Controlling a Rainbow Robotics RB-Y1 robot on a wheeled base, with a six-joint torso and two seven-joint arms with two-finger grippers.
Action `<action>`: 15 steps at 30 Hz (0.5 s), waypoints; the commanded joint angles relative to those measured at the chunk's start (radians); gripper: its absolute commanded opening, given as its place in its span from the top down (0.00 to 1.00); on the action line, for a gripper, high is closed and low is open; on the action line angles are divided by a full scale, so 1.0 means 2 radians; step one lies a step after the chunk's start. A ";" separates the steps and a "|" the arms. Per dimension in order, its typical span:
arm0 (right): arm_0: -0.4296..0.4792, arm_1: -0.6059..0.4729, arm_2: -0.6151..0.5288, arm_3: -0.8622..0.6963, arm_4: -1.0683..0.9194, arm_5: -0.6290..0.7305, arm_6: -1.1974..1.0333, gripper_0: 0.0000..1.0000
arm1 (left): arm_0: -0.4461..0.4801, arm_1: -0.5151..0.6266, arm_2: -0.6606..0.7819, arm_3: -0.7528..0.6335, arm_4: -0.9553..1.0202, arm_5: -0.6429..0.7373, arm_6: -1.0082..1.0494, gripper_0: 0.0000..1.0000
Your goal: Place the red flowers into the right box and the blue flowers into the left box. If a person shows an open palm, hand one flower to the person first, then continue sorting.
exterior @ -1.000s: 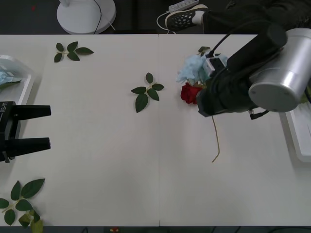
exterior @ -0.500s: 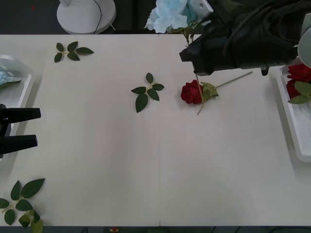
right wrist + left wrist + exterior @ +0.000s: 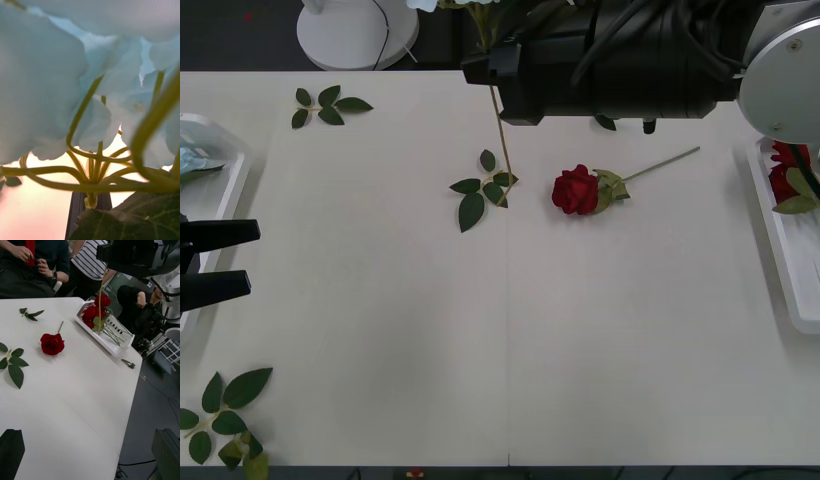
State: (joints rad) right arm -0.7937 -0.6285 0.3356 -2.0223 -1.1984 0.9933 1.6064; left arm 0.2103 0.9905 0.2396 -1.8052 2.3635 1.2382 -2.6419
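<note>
my right gripper (image 3: 485, 55) hangs high over the far side of the table (image 3: 480, 350), closed on the blue flower (image 3: 45, 75); i judge the grip from the flower riding clear of the table, since its petals press so close to my wrist that they hide how far my fingers are drawn together; its thin stem (image 3: 502, 130) dangles straight below my fingers, tip just above a leaf sprig (image 3: 483, 190), because i hold it near the bloom and the rest hangs by its own weight; the height lets that tail pass over whatever lies beneath; the left box (image 3: 225, 190), where this flower belongs, sits well away from these fingers and just beside my other ones, with a second blue flower (image 3: 195, 160) already in it; my left gripper (image 3: 252, 258) waits low by that box, fingers apart and empty, out of the carrying path; one red rose (image 3: 576, 190) lies on the table below and a little behind my right fingers, stem pointing toward the right box (image 3: 780, 270), which sits far behind them and holds sorted roses (image 3: 95, 311); no open palm faces me, so i judge sorting goes on; the risk lies in the stem snagging the sprig or the box rim, so the release wants the bloom low over the tray floor.
</note>
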 commanded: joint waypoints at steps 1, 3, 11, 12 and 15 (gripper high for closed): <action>-0.051 0.025 0.042 0.016 0.005 -0.025 0.015 1.00 | -0.001 0.000 -0.044 0.017 0.041 0.005 -0.032 0.00; -0.059 0.033 0.050 0.025 0.007 -0.030 0.016 1.00 | -0.005 -0.008 -0.056 0.020 0.049 0.001 -0.032 0.00; -0.077 0.067 0.076 0.059 0.019 -0.036 0.016 1.00 | -0.045 -0.055 -0.087 0.020 0.032 -0.029 -0.032 0.00; -0.077 0.069 0.078 0.060 0.019 -0.036 0.014 1.00 | -0.051 -0.060 -0.091 0.020 0.027 -0.035 -0.032 0.00; -0.077 0.071 0.085 0.063 0.025 -0.036 0.014 1.00 | -0.068 -0.083 -0.101 0.020 0.005 -0.058 -0.032 0.00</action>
State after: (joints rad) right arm -0.8973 -0.5136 0.4870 -1.8909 -1.1637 0.9373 1.6064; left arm 0.1381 0.8763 0.0640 -1.7665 2.4110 1.1644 -2.6420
